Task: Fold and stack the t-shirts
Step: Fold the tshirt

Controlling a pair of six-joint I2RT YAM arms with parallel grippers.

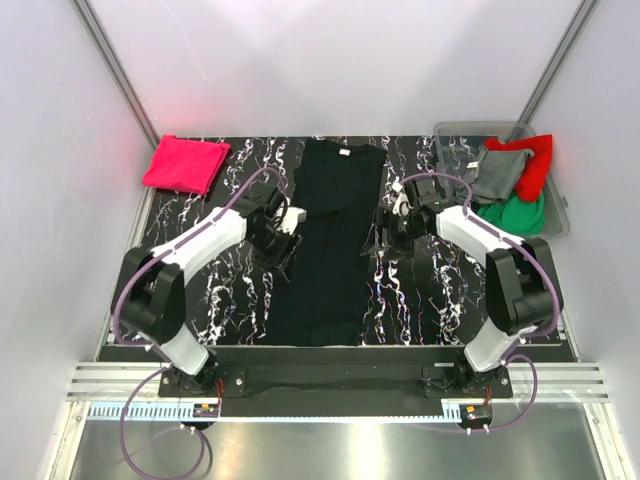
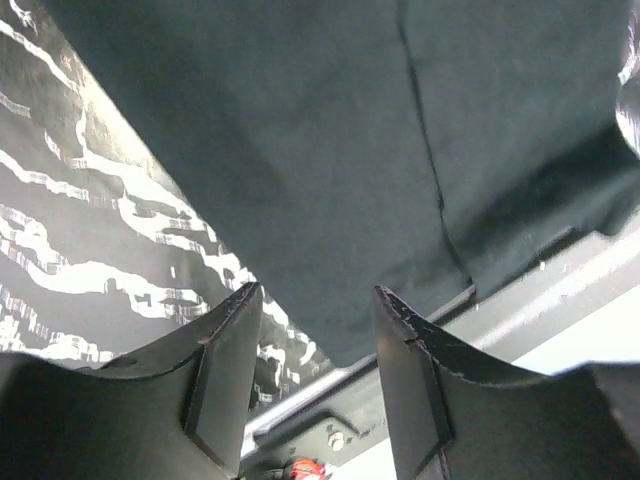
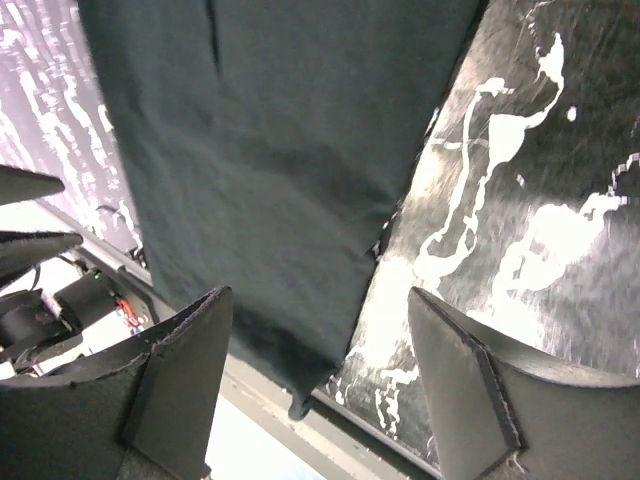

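A large black t-shirt point(image 1: 330, 240) lies flat down the middle of the marbled table, folded lengthwise into a long narrow strip with its collar at the far end. My left gripper point(image 1: 292, 222) hovers at the strip's left edge and my right gripper point(image 1: 385, 228) at its right edge. In the left wrist view the left gripper point(image 2: 317, 292) stands open, with the black cloth point(image 2: 330, 150) beyond its tips and nothing between them. The right gripper point(image 3: 320, 292) is wide open over the shirt's right edge point(image 3: 270, 150). A folded pink-red tee point(image 1: 185, 164) sits at the far left corner.
A clear bin point(image 1: 560, 215) at the far right holds a red tee point(image 1: 535, 160), a grey one point(image 1: 500, 175) and a green one point(image 1: 515, 213). White walls enclose the table on three sides. Bare marbled table point(image 1: 230, 290) shows on both sides of the black strip.
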